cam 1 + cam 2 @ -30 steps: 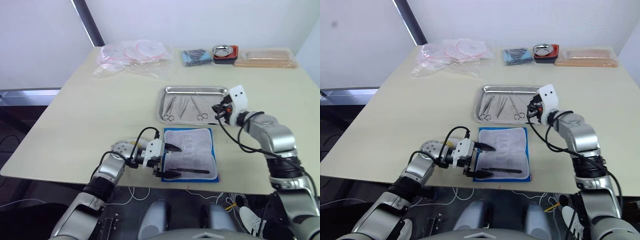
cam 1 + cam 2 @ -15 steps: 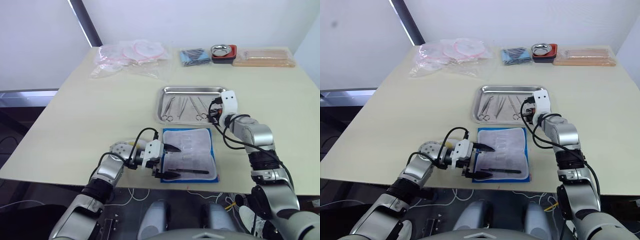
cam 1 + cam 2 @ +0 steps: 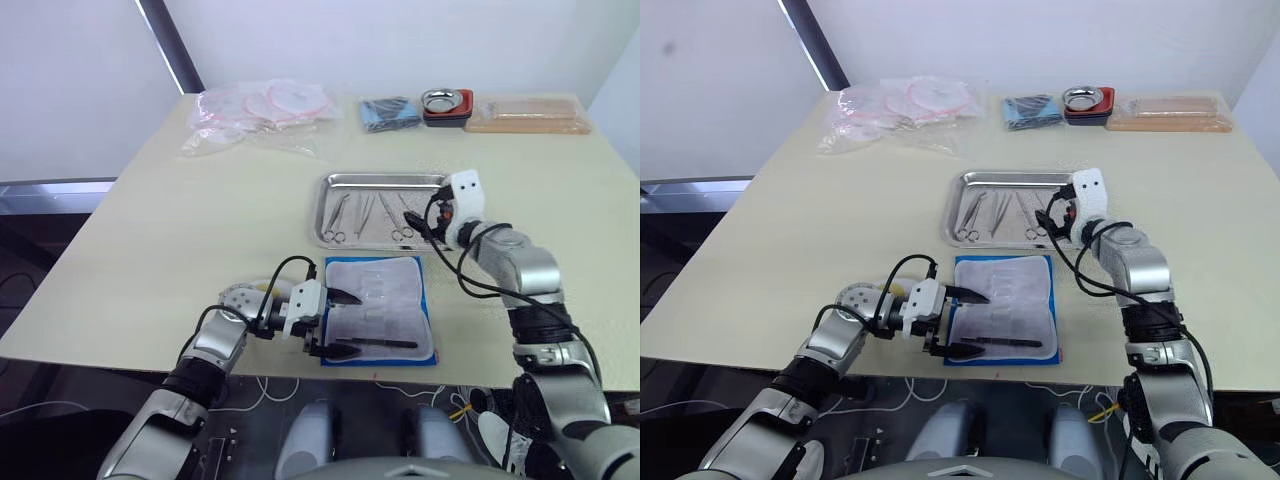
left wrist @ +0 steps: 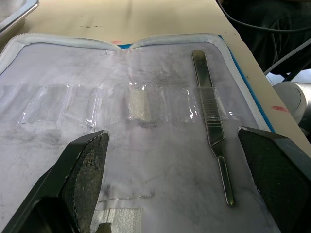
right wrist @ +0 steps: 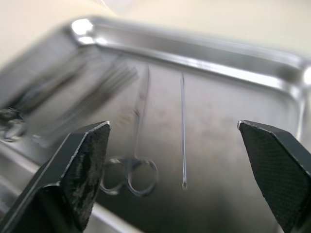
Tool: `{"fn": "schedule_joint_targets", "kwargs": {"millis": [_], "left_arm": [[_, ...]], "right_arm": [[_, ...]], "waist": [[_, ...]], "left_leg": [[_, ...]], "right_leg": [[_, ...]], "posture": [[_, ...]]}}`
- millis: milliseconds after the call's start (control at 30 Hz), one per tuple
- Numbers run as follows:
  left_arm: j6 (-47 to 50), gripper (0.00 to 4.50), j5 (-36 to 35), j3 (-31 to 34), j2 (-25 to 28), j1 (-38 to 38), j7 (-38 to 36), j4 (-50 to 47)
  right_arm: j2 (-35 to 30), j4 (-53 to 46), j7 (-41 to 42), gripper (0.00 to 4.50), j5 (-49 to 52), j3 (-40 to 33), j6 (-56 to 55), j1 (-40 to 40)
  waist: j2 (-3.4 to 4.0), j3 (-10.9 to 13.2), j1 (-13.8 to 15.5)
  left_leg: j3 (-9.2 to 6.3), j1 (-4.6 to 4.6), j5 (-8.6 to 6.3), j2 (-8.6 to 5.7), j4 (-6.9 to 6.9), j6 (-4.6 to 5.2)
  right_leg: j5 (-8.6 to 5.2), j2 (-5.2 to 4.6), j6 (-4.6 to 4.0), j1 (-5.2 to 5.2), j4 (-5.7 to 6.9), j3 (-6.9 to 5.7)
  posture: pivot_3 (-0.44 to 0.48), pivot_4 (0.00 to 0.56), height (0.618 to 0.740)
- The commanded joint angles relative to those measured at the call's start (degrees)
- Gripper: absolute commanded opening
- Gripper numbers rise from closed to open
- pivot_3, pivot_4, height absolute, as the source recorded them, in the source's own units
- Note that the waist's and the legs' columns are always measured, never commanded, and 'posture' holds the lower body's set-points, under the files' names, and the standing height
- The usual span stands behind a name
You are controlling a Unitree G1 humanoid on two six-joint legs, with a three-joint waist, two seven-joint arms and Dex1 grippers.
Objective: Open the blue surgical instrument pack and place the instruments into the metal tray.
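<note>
Left wrist view: my left tool (image 4: 170, 179) gapes over the blue surgical instrument pack (image 4: 146, 121) lower-centre; last instrument (image 4: 210, 121) looks thin, slippery, so grab its ridged middle. Right tool (image 5: 175, 179) spread, empty, over the metal tray (image 5: 243, 73).

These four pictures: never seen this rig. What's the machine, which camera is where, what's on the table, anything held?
It is a two-armed humanoid robot. Two pictures come from a stereo camera on its head, looking down over a table; the other two from cameras on its wrists. The opened blue surgical instrument pack lies near the table's front edge with one slim metal tool left in its pockets. Behind it, the metal tray holds scissors and clamps. The left pincer is open at the pack, the right pincer open over the tray. Neither holds anything.
</note>
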Motion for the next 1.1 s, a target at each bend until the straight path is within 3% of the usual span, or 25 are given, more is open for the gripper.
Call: {"fn": "schedule_joint_targets", "kwargs": {"millis": [33, 300, 500, 800, 967, 1100], "left_arm": [[4.0, 4.50, 7.9, -3.7, 1.3, 3.5, 3.2, 7.7], [3.6, 4.50, 8.0, -3.8, 1.3, 2.8, 2.7, 8.5], [3.4, 4.50, 8.1, -4.1, 1.8, 2.2, 2.1, 9.4], [2.7, 4.50, 8.4, -4.5, 2.4, 1.7, 1.5, 9.9], [2.5, 4.50, 8.3, -4.7, 2.8, 1.4, 1.2, 10.2], [2.4, 4.50, 8.3, -4.6, 2.8, 1.2, 1.2, 10.6]], "right_arm": [[-0.6, -8.1, 5.6, 4.33, 5.4, -2.6, -4.9, 4.1], [-11.1, -22.2, 22.2, 4.33, 11.3, -1.1, -10.5, 19.3], [-21.0, -27.7, 37.1, 4.33, 15.8, -4.6, -17.9, 29.4], [-33.9, -23.1, 59.6, 4.33, 25.2, -15.6, -26.3, 33.4], [-38.1, -19.8, 63.0, 4.33, 27.0, -16.4, -25.0, 31.4], [-36.4, -20.7, 61.0, 4.33, 25.0, -14.1, -26.5, 31.9]], "waist": [[-0.06, 0.0, 0.0], [-0.14, 0.1, 0.0], [-0.14, 0.3, 0.1], [-0.20, 0.5, 0.2], [-0.19, 0.5, 0.2], [-0.22, 0.5, 0.4]], "left_leg": [[-0.02, -0.01, 0.00, 0.01, -0.03, 0.00], [-0.01, 0.00, -0.02, 0.02, -0.06, -0.04], [-0.04, 0.02, -0.17, 0.04, -0.10, -0.29], [-0.13, 0.06, -0.18, 0.06, -0.55, -0.31], [-0.05, 0.10, -0.16, 0.03, -0.67, -0.29], [-0.11, 0.10, -0.16, 0.06, -0.73, -0.30]], "right_leg": [[0.00, 0.00, 0.00, 0.01, 0.00, -0.02], [-0.01, -0.04, 0.01, 0.00, -0.04, -0.03], [-0.02, -0.10, 0.02, -0.02, -0.14, -0.10], [-0.01, -0.07, 0.02, -0.01, -0.68, -0.22], [-0.01, -0.06, 0.03, 0.00, -0.84, -0.27], [-0.01, 0.01, 0.02, 0.01, -0.84, -0.40]], "posture": [[0.000, 0.150, 0.740], [0.000, 0.150, 0.740], [0.000, 0.150, 0.740], [0.000, 0.150, 0.740], [0.000, 0.150, 0.740], [0.000, 0.150, 0.740]]}}
